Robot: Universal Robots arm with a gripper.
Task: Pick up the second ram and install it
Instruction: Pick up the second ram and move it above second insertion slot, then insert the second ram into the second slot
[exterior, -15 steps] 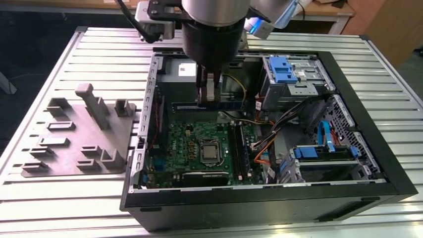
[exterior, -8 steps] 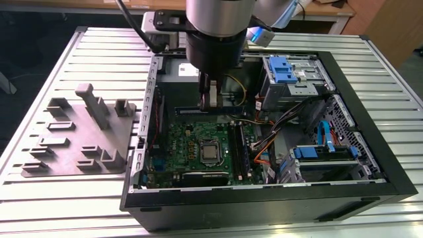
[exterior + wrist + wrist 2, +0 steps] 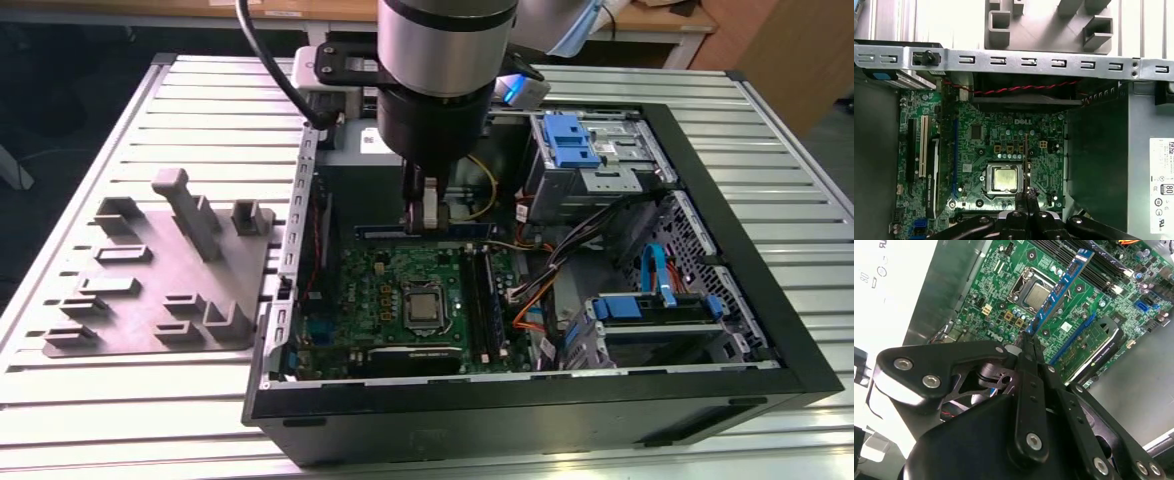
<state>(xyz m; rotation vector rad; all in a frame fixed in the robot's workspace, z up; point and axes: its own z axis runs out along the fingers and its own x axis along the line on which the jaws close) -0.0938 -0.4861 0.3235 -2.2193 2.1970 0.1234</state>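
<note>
I have the second ram pinched edge-on in the tool, held above the motherboard, toward its far edge, inside the open case. Pickup looks done; the stick isn't seated in a slot yet.

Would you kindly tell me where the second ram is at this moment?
In the second wrist view, the second ram is gripped near its middle by the gripper, sticking out over the green motherboard next to the CPU socket.
</note>
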